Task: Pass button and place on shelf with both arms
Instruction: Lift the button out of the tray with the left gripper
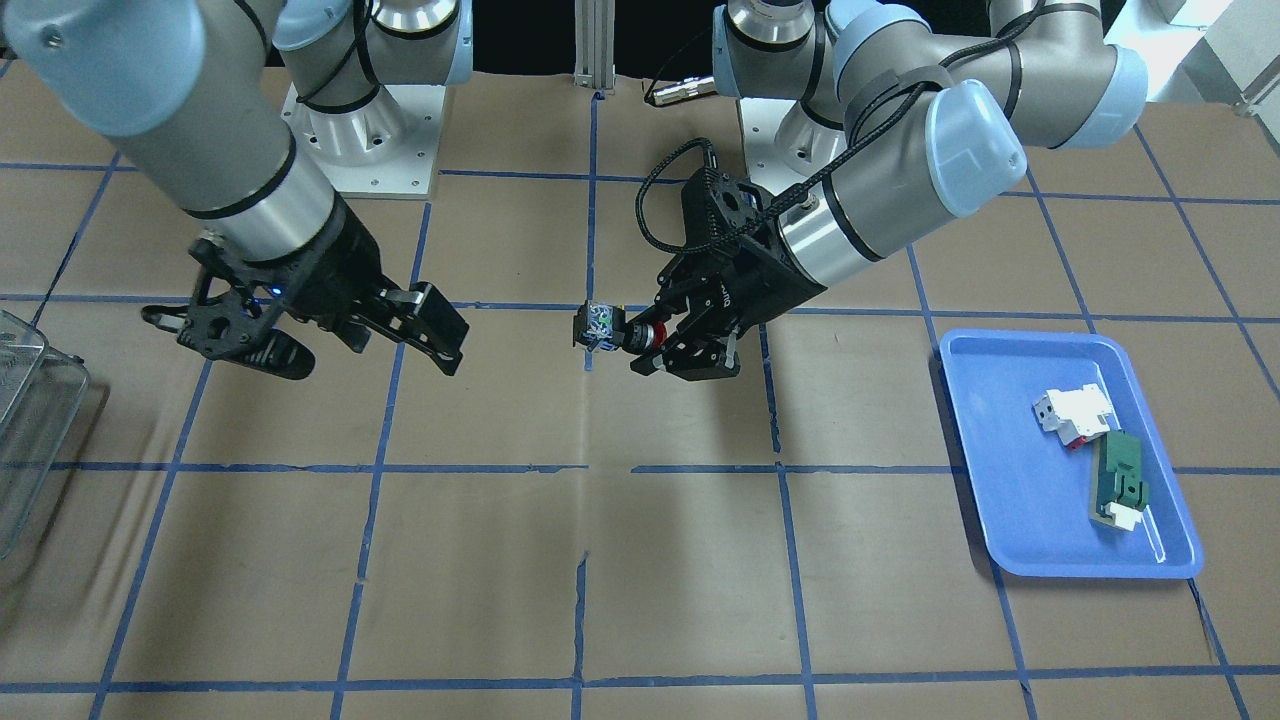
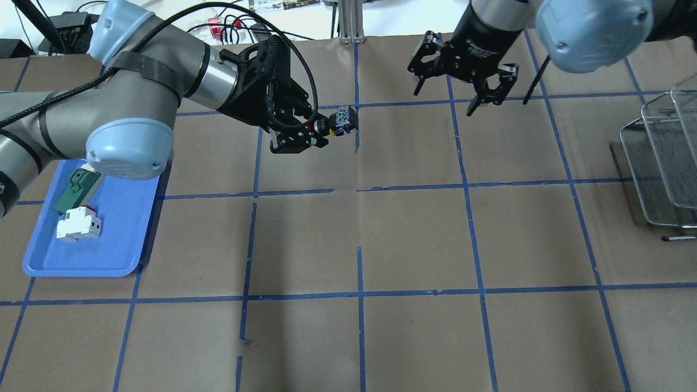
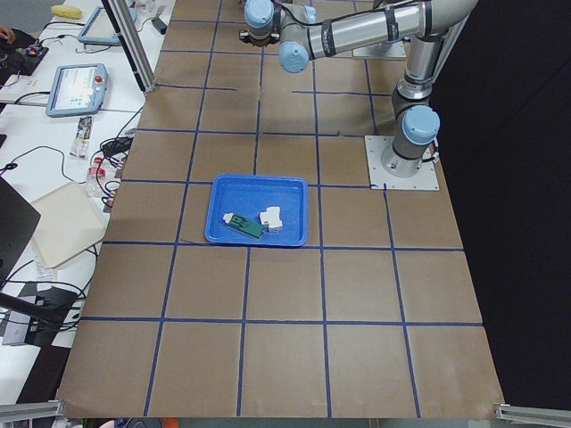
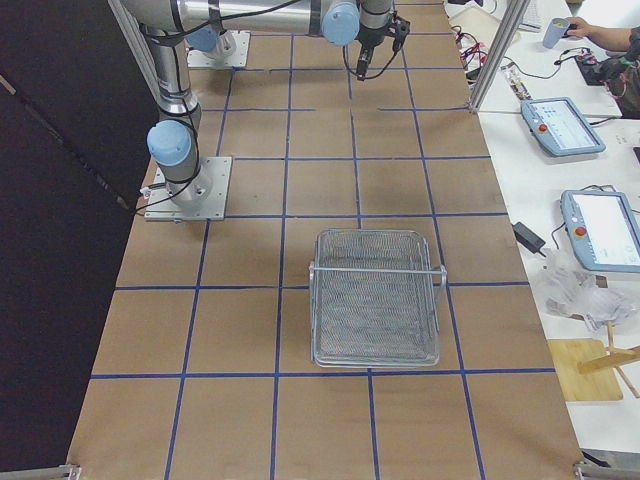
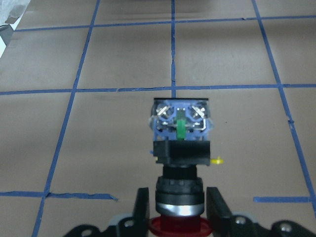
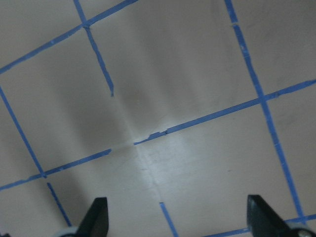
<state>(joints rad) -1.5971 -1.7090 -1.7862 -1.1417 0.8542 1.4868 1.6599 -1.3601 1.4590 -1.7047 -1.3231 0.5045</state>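
With my left gripper [image 1: 655,345] clamped on the red-cap end of the button [image 1: 603,327], held above the middle of the table [image 1: 680,560], I judge I should bring the wide-open, empty right gripper [image 1: 360,345] squarely around its free end before the left lets go.

— What sort of place is this?
— A robotics lab. The left arm [image 2: 147,81] and the right arm [image 2: 588,22] stand bolted on metal base plates [image 3: 428,181] near one long edge of the table [image 3: 285,366]. The table is covered in brown paper marked with a blue tape grid [image 3: 245,321].
— And beyond the table?
— Along the opposite long edge runs a white bench [image 4: 500,170] with teach pendants [image 4: 560,125] and loose cables [image 3: 53,165]. An aluminium frame post [image 3: 129,45] rises at that edge.
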